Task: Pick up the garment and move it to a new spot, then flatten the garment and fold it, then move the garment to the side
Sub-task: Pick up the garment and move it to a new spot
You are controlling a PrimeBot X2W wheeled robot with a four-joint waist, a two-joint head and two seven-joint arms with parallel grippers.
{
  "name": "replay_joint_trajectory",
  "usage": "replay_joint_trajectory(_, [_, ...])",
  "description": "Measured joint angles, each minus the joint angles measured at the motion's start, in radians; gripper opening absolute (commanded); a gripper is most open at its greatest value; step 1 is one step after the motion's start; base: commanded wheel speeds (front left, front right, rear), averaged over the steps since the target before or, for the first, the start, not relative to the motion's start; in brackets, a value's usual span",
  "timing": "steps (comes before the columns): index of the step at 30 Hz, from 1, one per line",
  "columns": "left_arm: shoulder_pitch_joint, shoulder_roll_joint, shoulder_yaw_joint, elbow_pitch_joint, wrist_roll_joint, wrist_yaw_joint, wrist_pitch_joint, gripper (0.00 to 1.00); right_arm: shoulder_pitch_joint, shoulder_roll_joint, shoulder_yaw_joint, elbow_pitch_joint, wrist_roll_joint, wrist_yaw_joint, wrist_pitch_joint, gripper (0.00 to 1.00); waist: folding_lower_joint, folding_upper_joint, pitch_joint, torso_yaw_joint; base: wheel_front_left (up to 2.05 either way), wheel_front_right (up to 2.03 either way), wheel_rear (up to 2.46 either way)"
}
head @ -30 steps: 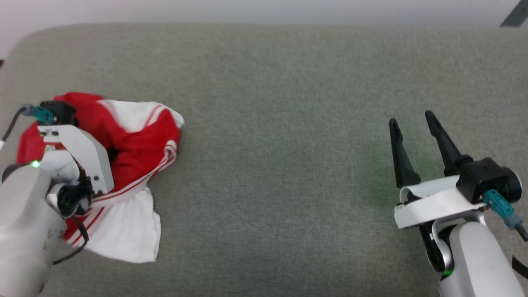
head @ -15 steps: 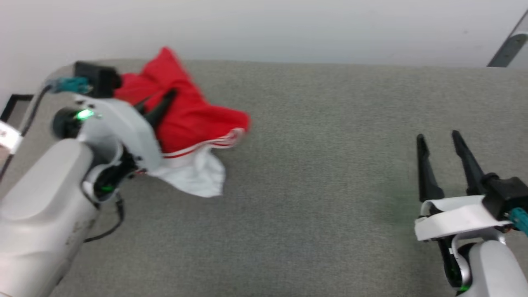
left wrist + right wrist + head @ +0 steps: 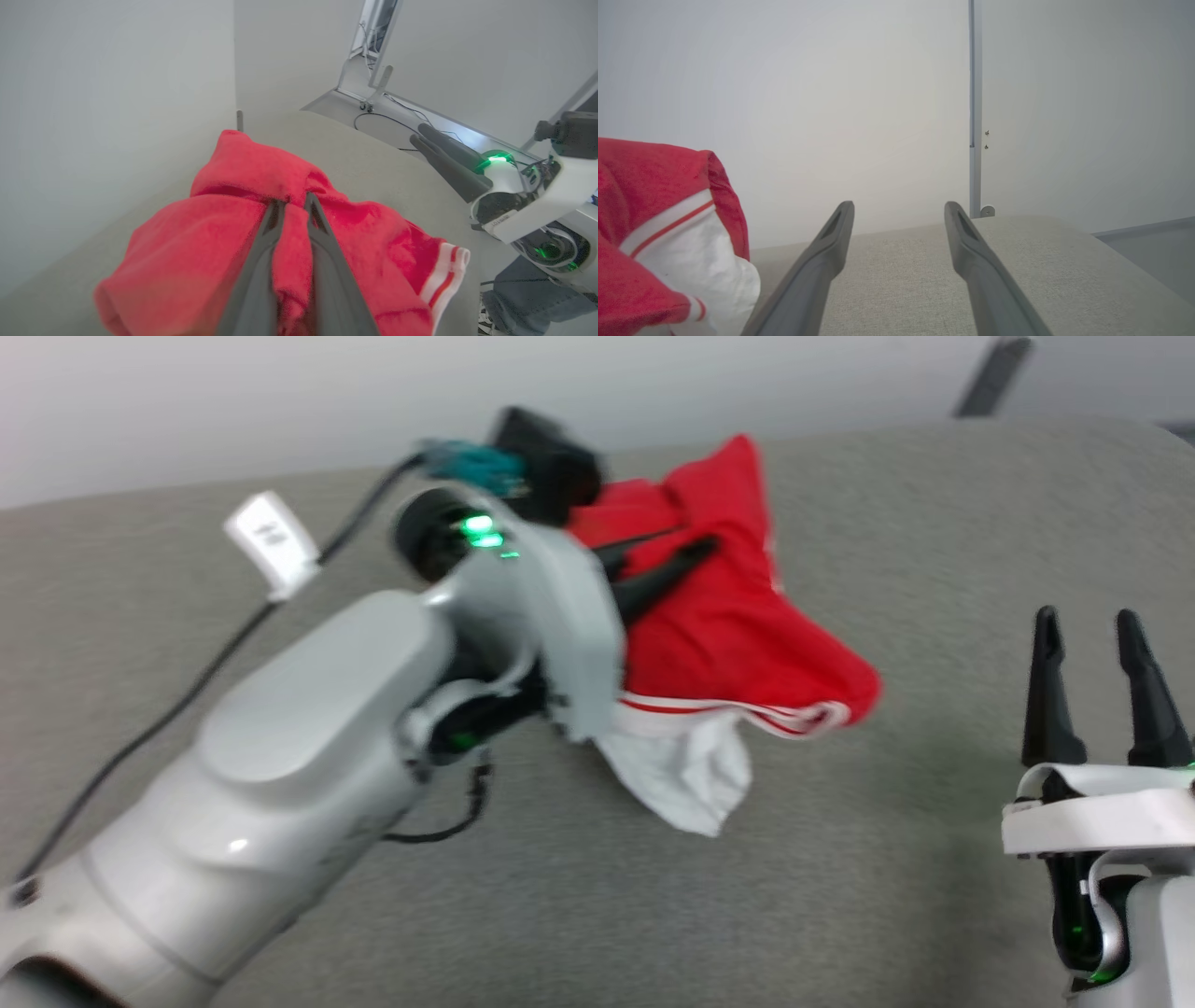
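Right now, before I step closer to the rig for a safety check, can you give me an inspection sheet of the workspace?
Surface: grey fabric-covered top.
Job's things: garment, red with white panel, bunched, hanging from the left gripper.
Clutter: nothing seen.
Grippers: left gripper shut on a fold of the garment; right gripper open, holding nothing, apart from the garment.
Cables: black cable with white tag along the left arm.
Surroundings: pale wall; grey upright post.

Fuzzy cloth garment, matt felt table
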Motion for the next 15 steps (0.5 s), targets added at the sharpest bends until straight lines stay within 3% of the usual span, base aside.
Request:
replay_joint_trajectory(3, [-0.051,-0.039,-0.051,0.035,-0.001,0.0,-0.015,0.0,-0.006,0.0,-0.006,-0.004,0.025,0.0,0.0,1.0,0.0,0.0,0.02,-0.05,0.0,0.0,0.0])
replay_joint_trajectory(6, [-0.092,-0.042,-0.115,0.074,-0.006,0.0,-0.021,0.0,-0.006,-0.001,-0.009,-0.007,0.049,0.0,0.0,1.0,0.0,0.0,0.04,-0.101,0.0,0.0,0.0])
replay_joint_trajectory(10, [-0.103,0.005,-0.228,0.13,-0.022,0.0,-0.012,0.0,-0.005,-0.001,-0.014,-0.007,0.079,0.0,0.0,1.0,0.0,0.0,0.07,-0.165,0.0,0.0,0.0])
replay_joint_trajectory(15, [-0.117,0.076,-0.29,0.218,-0.013,0.0,-0.009,0.0,-0.005,-0.001,-0.01,-0.008,0.114,0.0,0.0,1.0,0.0,0.0,0.111,-0.224,0.0,0.0,0.0])
